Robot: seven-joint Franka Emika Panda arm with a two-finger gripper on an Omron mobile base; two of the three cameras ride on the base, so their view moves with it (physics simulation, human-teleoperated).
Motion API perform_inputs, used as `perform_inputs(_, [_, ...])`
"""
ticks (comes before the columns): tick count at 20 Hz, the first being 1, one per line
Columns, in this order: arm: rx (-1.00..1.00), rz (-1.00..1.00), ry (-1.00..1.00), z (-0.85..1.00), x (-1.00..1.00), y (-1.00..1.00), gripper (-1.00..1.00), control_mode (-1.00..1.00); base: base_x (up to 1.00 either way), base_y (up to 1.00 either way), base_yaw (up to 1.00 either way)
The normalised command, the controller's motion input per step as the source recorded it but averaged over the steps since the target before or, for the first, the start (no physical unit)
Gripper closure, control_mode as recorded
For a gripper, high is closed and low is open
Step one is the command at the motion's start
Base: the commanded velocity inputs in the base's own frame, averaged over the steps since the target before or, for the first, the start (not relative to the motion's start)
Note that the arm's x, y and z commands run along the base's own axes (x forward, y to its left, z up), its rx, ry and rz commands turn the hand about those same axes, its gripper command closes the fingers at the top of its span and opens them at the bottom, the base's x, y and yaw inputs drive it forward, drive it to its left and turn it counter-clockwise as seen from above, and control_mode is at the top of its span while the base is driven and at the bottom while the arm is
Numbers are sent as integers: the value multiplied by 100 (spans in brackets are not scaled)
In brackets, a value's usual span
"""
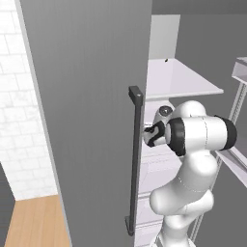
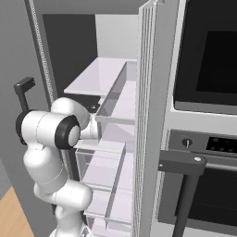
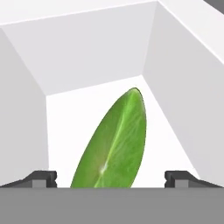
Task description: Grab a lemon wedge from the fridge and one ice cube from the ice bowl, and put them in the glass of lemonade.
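The lemon wedge (image 3: 116, 140), bright yellowish-green and leaf-shaped, lies in a white square dish in the fridge. In the hand view it sits close ahead, between my two fingertips (image 3: 43, 178). My gripper (image 3: 111, 178) is open, its jaws wide on either side of the wedge and not touching it. In the left base view my hand (image 1: 154, 132) reaches into the fridge (image 1: 87, 120) at mid height, under a white shelf (image 1: 181, 79). The ice bowl and the glass of lemonade are out of view.
The fridge's left door stands beside my arm with its dark bar handle (image 1: 136, 159). The right door (image 2: 152, 115), with its shelves, is swung open on the other side. A black-fronted wall oven (image 2: 208, 55) lies right of it. The white dish's sides hem the wedge.
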Motion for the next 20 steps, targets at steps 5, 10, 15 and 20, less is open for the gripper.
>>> perform_inputs(5, [0, -1, 0, -13, 3, -9, -100, -100, 0, 0, 0])
perform_inputs(10, [1, -1, -4, 0, -3, -7, -100, -100, 0, 0, 0])
perform_inputs(15, [1, -4, -9, 9, 7, 0, -100, -100, 0, 0, 0])
perform_inputs(20, [0, -3, 0, 6, 23, 0, -100, -100, 0, 0, 0])
